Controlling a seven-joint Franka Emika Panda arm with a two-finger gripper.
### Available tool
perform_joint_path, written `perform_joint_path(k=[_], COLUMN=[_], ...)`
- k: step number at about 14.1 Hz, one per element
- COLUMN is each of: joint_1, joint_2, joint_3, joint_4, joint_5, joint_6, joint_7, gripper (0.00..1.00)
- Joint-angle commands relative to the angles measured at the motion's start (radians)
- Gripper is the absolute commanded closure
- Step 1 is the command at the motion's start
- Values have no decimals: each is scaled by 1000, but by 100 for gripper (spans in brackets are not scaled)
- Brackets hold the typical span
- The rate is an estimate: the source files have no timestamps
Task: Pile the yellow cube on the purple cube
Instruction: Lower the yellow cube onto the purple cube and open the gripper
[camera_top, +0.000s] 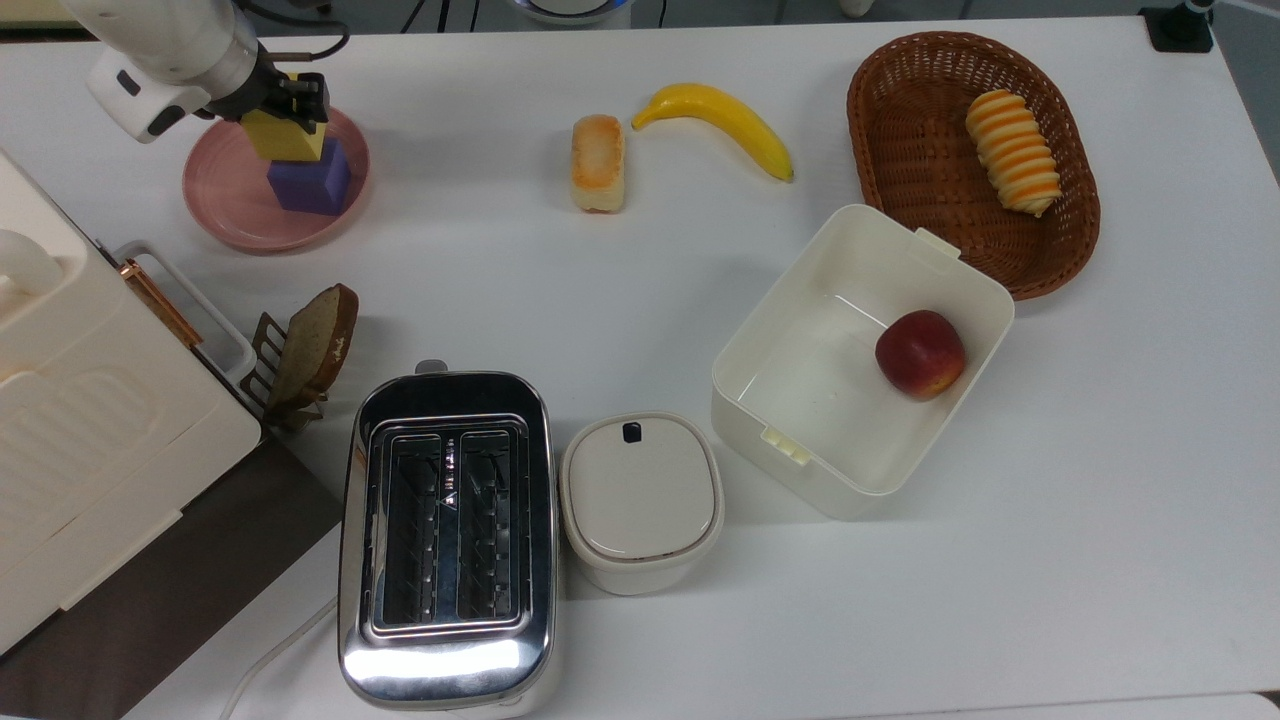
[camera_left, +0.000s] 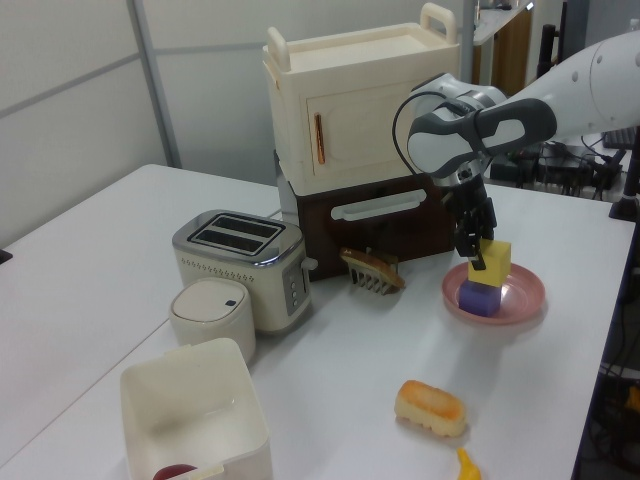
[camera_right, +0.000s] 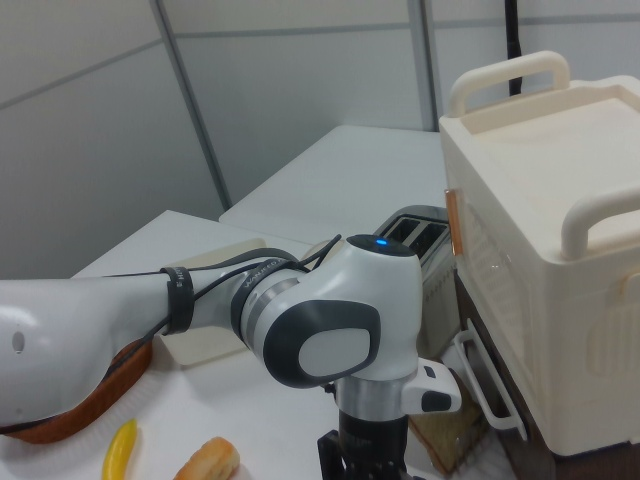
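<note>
The purple cube (camera_top: 312, 186) (camera_left: 479, 298) sits on the pink plate (camera_top: 230, 210) (camera_left: 522, 300) at the top view's far left. My gripper (camera_top: 285, 112) (camera_left: 482, 250) is shut on the yellow cube (camera_top: 283, 137) (camera_left: 491, 261) and holds it right over the purple cube. In the left view the yellow cube's underside is level with the purple cube's top, shifted slightly to the left view's right; I cannot tell whether they touch. In the right view my arm's wrist (camera_right: 375, 440) points down at the bottom edge.
A bread roll (camera_top: 598, 162) and a banana (camera_top: 715, 115) lie to the top view's right of the plate. A toast rack with a slice (camera_top: 305, 350), a cream cabinet (camera_left: 360, 110) and a toaster (camera_top: 445, 530) stand near the plate. A white box (camera_top: 800, 440) and a wicker basket (camera_top: 880, 110) are further right.
</note>
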Motion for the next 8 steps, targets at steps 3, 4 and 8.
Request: perform_joint_path(k=[3,4,8], joint_1=[-8,-17,-12], joint_2=[-4,-4,-34], joint_3=[8,8,8], joint_4=[-14,-11,-3], joint_5=[-15,-13,-4], joint_6=[21,22,7], joint_7=[-2,-2,45], gripper=[0,0,0])
